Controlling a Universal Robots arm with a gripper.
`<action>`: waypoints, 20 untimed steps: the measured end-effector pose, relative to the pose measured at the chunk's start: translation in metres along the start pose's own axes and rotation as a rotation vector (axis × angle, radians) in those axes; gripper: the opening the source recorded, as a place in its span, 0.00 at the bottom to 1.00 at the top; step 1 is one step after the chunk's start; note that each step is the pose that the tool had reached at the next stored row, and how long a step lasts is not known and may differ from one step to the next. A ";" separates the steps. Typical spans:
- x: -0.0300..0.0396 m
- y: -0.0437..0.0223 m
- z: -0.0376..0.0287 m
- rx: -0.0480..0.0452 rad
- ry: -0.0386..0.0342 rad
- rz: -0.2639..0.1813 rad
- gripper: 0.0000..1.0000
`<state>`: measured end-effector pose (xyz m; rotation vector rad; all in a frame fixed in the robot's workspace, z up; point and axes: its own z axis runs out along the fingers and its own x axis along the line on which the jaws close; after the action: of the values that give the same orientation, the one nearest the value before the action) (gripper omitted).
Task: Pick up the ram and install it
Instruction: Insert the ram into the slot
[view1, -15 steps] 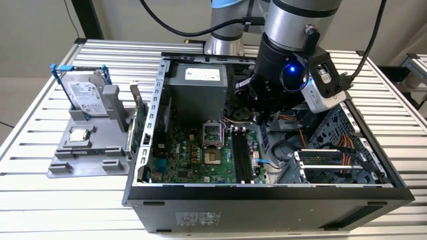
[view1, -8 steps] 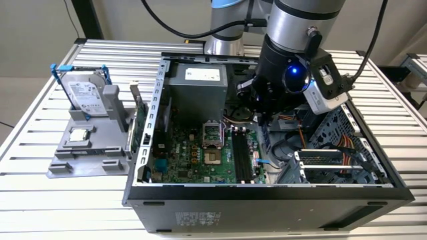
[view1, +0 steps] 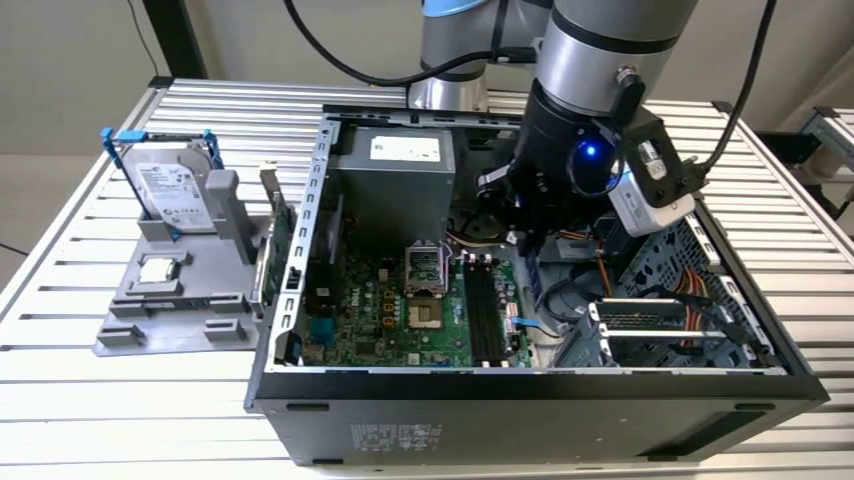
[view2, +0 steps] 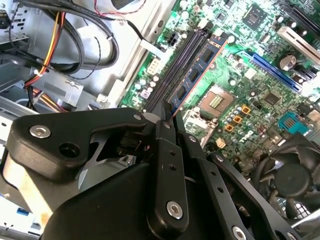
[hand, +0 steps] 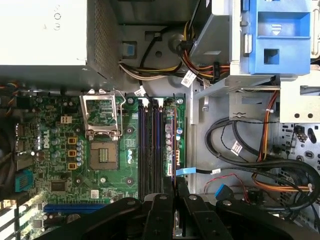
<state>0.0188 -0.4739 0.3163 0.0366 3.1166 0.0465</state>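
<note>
Gripper (view2: 167, 117) clenched on ram (view2: 197, 72), over motherboard slots (hand: 150, 145) inside open computer case (view1: 287, 300).

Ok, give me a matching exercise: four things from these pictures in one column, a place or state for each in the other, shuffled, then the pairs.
Things:
1. ram
2. hard drive
3. CPU socket
4. gripper

Places or states:
A. upright in the grey holder outside the case
B. on the motherboard, empty, next to the memory slots
C. shut on the ram's end
D. edge-on at the memory slots, held at one end

Pairs: 1-D, 2-A, 3-B, 4-C
</note>
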 end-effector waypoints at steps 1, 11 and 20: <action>-0.0002 0.0000 0.0012 0.0000 0.0000 0.000 0.00; -0.0004 -0.0002 0.0060 0.0000 0.0005 0.000 0.00; -0.0002 -0.0005 0.0153 0.0001 0.0006 0.000 0.00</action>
<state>0.0194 -0.4739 0.3011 0.0366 3.1172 0.0464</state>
